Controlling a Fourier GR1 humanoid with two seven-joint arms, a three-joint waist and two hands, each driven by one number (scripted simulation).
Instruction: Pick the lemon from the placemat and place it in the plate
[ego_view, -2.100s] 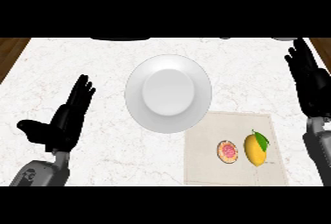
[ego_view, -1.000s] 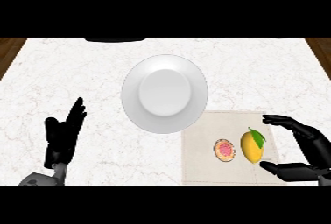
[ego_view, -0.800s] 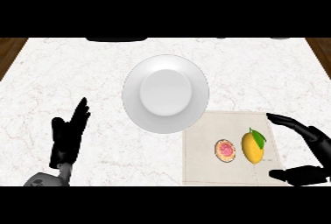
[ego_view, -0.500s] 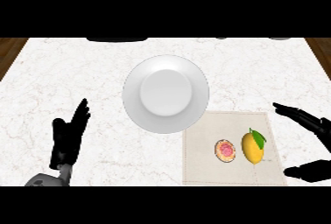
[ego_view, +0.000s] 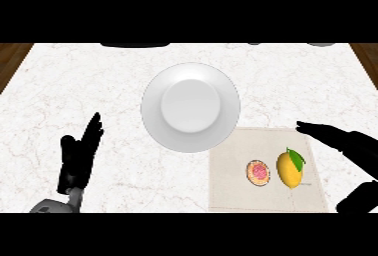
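A yellow lemon (ego_view: 290, 169) with a green leaf lies on the beige placemat (ego_view: 230, 175) at the lower right. Beside it on the mat sits a small round pink tart (ego_view: 258, 172). The white plate (ego_view: 190, 106) stands on the marble counter, up and left of the mat, with nothing on it. My right hand (ego_view: 351, 147) hovers at the mat's right edge, open, fingers stretched above the lemon's right side and thumb low near the corner, not touching the lemon. My left hand (ego_view: 78, 158) rests open at the lower left, fingers up.
The white marble counter (ego_view: 88, 85) spreads around the plate. Dark objects (ego_view: 134, 45) sit at its far edge, and a grey one (ego_view: 322, 44) at the far right. Wooden floor shows beyond both side edges.
My right hand came down from the upper right to beside the placemat, then its fingers drifted slightly left, toward the lemon. The left hand lowered and now rests still. Lemon, tart and plate have not moved.
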